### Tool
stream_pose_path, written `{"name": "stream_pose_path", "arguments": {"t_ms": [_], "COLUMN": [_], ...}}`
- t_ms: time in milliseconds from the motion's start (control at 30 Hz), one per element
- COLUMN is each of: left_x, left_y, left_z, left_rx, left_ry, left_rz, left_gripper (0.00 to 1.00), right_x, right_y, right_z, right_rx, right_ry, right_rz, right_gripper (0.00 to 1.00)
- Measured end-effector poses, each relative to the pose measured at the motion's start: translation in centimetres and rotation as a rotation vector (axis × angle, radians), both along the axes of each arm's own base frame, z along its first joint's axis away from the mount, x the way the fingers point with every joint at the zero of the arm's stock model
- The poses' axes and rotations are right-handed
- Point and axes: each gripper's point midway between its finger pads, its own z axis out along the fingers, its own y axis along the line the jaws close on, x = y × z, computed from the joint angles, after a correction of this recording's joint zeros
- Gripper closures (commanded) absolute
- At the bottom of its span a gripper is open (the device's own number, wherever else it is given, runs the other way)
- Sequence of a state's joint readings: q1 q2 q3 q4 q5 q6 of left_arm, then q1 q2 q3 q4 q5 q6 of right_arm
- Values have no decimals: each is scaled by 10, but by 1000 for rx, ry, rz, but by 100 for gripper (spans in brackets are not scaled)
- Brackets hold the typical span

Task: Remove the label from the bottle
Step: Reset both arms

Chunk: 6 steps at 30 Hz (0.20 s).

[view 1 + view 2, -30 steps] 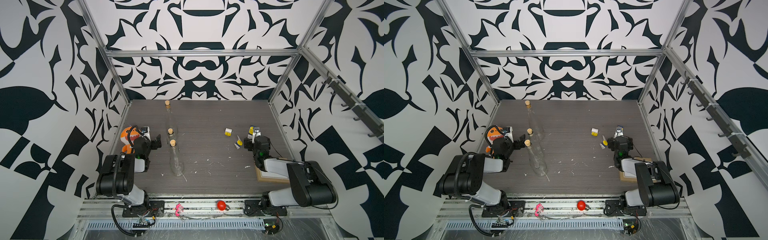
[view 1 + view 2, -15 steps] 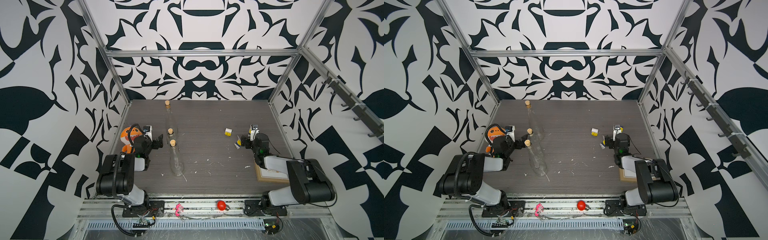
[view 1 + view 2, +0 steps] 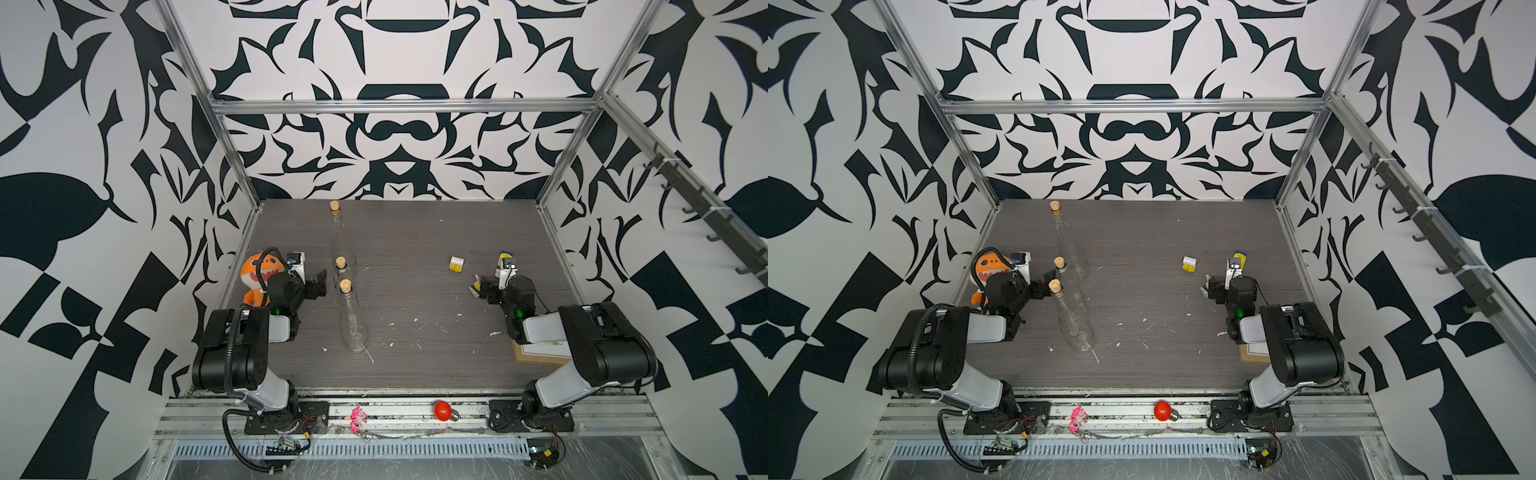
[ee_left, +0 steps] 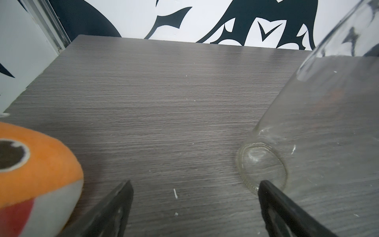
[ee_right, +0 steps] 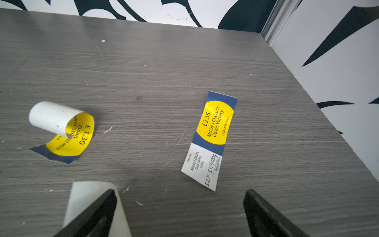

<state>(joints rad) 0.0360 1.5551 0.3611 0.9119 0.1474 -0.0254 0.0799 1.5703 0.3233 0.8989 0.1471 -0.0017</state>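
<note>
Left wrist: plush toy (image 4: 34, 164) near bottle (image 4: 320, 127)

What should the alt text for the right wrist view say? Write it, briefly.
A flat label and a curled label lie apart on the grey table. The open right gripper faces them, empty, with a white scrap beside one finger.

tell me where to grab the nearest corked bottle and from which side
Probably the lower body of the nearest bottle, coming in level from the robot's left, where the open left tool sits beside it. It stands upright, tall and slim-necked under its cork, so a high grip could tip it; another bottle stands close behind.
</note>
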Motion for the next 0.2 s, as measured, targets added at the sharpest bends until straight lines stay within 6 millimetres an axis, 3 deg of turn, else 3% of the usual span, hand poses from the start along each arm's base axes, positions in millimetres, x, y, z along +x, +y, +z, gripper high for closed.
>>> {"name": "stream_pose_path", "arguments": {"t_ms": [200], "left_x": [0], "left_y": [-1], "left_z": [-1], "left_rx": [0], "left_ry": [5], "left_rz": [-2], "left_gripper": [1], "right_x": [2], "right_y": [-3], "right_z": [6], "right_rx": [4], "right_ry": [-28], "right_rz": [-20], "right_gripper": [0]}}
